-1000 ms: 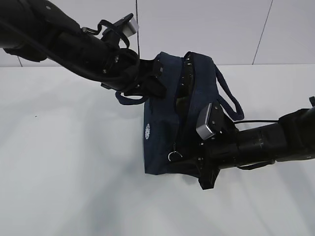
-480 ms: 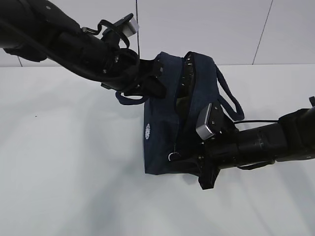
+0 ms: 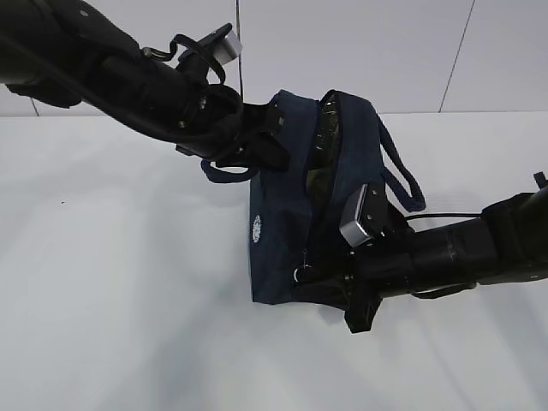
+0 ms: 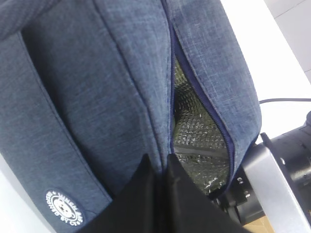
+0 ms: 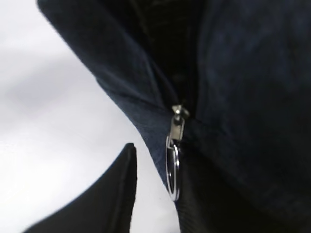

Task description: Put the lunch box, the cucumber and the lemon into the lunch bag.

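The lunch bag [image 3: 282,197] is heathered navy with a white round logo [image 3: 257,229] and quilted olive-silver lining [image 4: 197,136].

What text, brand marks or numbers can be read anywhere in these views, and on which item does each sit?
Round white logo on the lunch bag: a ring of small letters around a centre emblem, too small and blurred to read in the left wrist view.
The same logo in the exterior view: only a pale dot, unreadable.
Zipper ring pull: no marking visible.
No other words, numbers or signs show.
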Available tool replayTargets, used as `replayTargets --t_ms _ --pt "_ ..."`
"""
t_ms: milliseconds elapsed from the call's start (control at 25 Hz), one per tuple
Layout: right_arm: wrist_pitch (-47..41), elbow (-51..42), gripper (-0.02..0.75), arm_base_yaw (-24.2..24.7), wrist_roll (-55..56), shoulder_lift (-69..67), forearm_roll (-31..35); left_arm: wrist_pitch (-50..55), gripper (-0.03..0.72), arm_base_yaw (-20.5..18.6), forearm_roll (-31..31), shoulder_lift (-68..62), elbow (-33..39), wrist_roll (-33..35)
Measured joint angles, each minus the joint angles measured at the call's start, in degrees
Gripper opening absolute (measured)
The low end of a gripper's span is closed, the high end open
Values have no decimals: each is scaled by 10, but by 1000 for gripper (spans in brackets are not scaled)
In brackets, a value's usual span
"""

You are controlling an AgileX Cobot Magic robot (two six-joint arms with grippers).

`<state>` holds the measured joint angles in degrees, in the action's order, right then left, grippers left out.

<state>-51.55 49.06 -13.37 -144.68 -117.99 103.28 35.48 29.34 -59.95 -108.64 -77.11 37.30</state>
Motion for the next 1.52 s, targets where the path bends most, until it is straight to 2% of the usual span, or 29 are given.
replayTargets --t_ms 880,1160,1520 --pt "-6 8 203 0 0 -1 2 0 -3 0 0 0 0 0" --pt "-5 10 83 0 0 -2 2 0 -2 0 0 0 -2 0" --pt "-1 10 1 0 0 -2 2 0 -3 0 0 0 -2 0"
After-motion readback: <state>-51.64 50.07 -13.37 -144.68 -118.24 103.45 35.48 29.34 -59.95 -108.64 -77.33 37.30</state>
